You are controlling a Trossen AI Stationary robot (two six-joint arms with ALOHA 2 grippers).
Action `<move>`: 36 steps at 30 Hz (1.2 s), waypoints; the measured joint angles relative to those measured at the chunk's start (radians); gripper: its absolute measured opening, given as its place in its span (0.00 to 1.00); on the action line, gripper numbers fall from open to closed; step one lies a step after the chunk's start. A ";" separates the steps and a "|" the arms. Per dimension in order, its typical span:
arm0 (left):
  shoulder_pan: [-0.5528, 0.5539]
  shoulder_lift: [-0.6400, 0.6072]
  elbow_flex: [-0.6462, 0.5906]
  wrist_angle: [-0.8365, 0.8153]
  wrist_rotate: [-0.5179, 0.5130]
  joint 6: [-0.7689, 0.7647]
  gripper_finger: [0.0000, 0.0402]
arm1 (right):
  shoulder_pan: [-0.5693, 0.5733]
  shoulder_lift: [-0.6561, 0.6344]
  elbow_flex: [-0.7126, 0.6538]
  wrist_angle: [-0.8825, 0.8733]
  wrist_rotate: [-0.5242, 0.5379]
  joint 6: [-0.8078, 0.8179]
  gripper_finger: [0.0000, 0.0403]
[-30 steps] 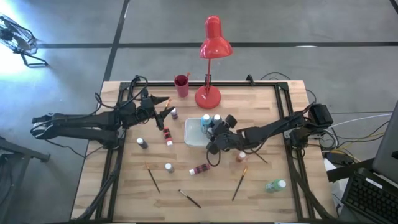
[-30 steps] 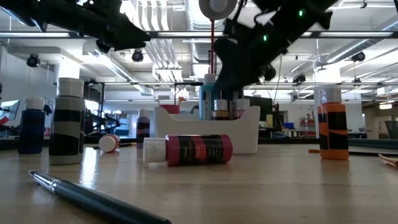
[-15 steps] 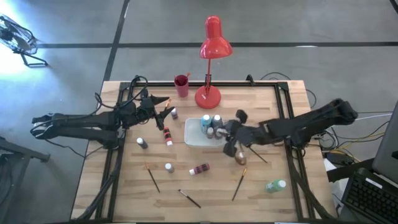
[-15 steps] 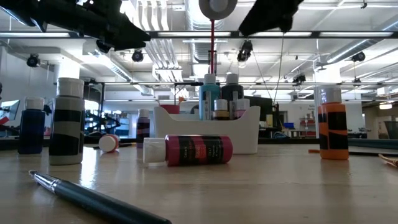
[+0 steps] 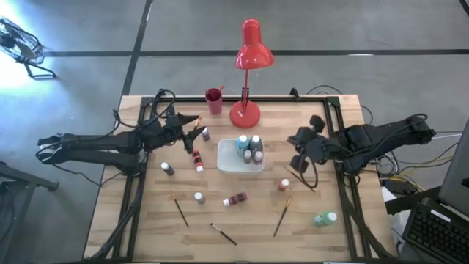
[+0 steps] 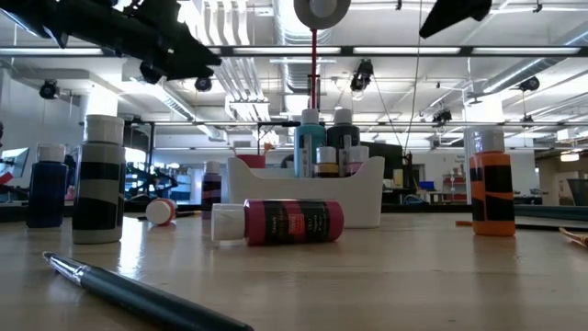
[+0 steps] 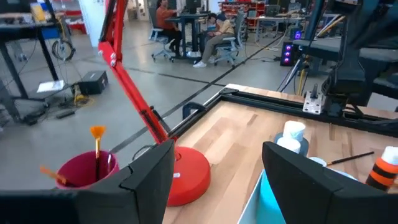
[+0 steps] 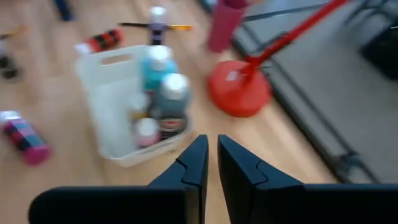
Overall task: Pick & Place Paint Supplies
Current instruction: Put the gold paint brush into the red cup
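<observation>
Left gripper (image 5: 196, 125) hovers over the table's back-left area near the red cup (image 5: 213, 100), fingers spread wide apart, holding nothing; a brush (image 7: 97, 148) stands in the cup. Right gripper (image 5: 300, 149) hangs above the table to the right of the white tray (image 5: 226, 163), fingers (image 8: 191, 165) nearly together with a thin gap between them, empty. Tray holds four paint bottles, including a teal one (image 5: 242, 144) and a dark one (image 5: 256, 142). On the wooden table (image 5: 154, 213): a red bottle (image 5: 197, 160) lying left of the tray, a pink bottle (image 5: 235, 199) lying in front, an orange bottle (image 5: 284, 185) upright, a green bottle (image 5: 325, 218) at the front right, and loose brushes (image 5: 280, 218). The red desk lamp (image 5: 249, 66) stands behind the tray. People sit at desks in the room beyond.
</observation>
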 joint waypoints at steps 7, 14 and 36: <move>0.100 0.049 0.189 -0.422 -0.120 -0.066 0.62 | -0.037 -0.043 -0.066 -0.006 0.125 -0.005 0.08; 0.389 0.224 0.422 -0.707 0.109 -0.093 0.62 | -0.125 -0.039 -0.095 -0.005 0.126 -0.024 0.13; 0.688 0.699 0.462 -0.587 0.374 -0.052 0.62 | -0.226 0.006 -0.108 0.012 0.123 -0.169 0.30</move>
